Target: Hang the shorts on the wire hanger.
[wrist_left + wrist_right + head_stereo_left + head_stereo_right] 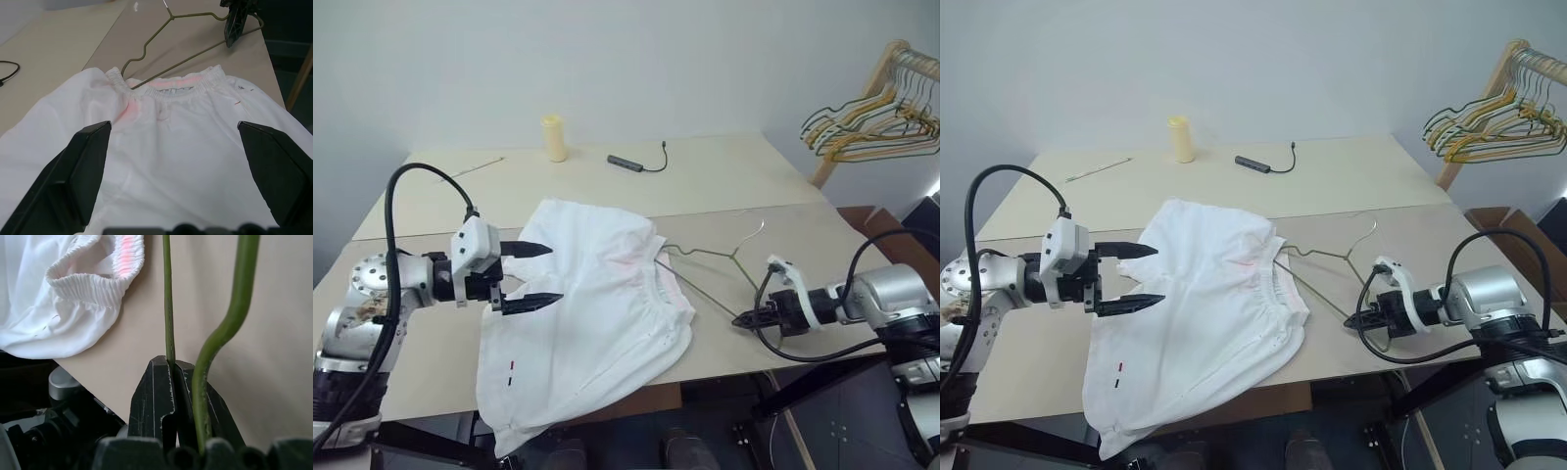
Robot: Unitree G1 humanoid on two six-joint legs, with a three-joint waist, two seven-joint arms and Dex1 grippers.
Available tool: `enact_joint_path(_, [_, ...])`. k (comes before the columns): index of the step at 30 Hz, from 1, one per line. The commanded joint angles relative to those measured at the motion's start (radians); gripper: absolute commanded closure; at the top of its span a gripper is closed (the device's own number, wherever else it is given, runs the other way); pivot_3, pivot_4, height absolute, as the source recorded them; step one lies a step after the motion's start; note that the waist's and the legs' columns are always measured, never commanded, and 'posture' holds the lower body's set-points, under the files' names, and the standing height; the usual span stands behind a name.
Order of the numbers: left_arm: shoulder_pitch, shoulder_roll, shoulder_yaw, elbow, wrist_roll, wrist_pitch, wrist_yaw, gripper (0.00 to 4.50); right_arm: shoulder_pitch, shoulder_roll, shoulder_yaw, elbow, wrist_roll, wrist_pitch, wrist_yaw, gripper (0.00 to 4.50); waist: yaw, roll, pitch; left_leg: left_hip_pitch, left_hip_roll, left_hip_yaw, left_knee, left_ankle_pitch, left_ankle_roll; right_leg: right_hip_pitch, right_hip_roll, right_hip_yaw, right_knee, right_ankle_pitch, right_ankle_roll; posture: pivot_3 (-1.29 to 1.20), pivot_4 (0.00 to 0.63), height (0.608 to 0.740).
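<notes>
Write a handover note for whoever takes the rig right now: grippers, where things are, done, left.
Left gripper: open, hovering over the shorts, holding nothing.
Right gripper: shut on the wire hanger, pinching the wire at its end nearest the table's front edge.
Shorts: spread on the table, one leg hanging over the front edge, waistband toward the hanger.
Hanger: lying on the table, its far end tucked in at the waistband.
Done: hanger gripped and started into the waistband.
Left: work the shorts onto the hanger.

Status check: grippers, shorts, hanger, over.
Left gripper open over the shorts. Right gripper shut on the wire hanger. Hanger end inside waistband. Nothing blocking.
</notes>
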Motion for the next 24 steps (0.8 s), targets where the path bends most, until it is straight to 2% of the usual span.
enact_joint_path(1, [-0.001,0.016,0.033,-0.035,-0.019,-0.002,0.010,0.01,-0.044,-0.016,-0.005,-0.015,0.035,0.003,0.071,4.50,0.001,0.000,0.000,0.000,0.000,0.000,0.000,0.000,0.000,0.000,0.000,0.000,0.000,0.000,0.000,-0.02,0.024,0.740])
enact_joint_path(11, [0.013,0.019,0.040,-0.049,-0.016,0.000,0.028,0.01,-0.181,0.138,0.019,0.290,-0.060,-0.094,0.060,4.50,0.012,0.000,0.000,0.000,0.000,0.000,0.000,0.000,0.000,0.000,0.000,0.000,0.000,0.001,-0.001,0.00,0.018,0.740])
enact_joint_path(19, [0.027,0.036,0.055,-0.063,-0.023,0.009,0.035,0.01,-0.195,0.162,0.075,0.325,-0.101,-0.137,0.165,4.50,0.031,0.000,0.000,-0.001,0.000,0.001,0.000,-0.001,0.001,-0.001,0.000,0.000,-0.001,0.001,-0.001,0.02,0.023,0.740])
enact_joint_path(24, [0.023,0.038,0.053,-0.062,-0.021,0.013,0.037,0.01,-0.278,0.239,0.051,0.491,-0.146,-0.201,0.141,4.50,0.027,0.000,0.000,0.001,0.000,0.001,-0.001,-0.001,0.001,-0.001,0.001,0.000,0.000,0.001,-0.002,0.03,0.024,0.740])
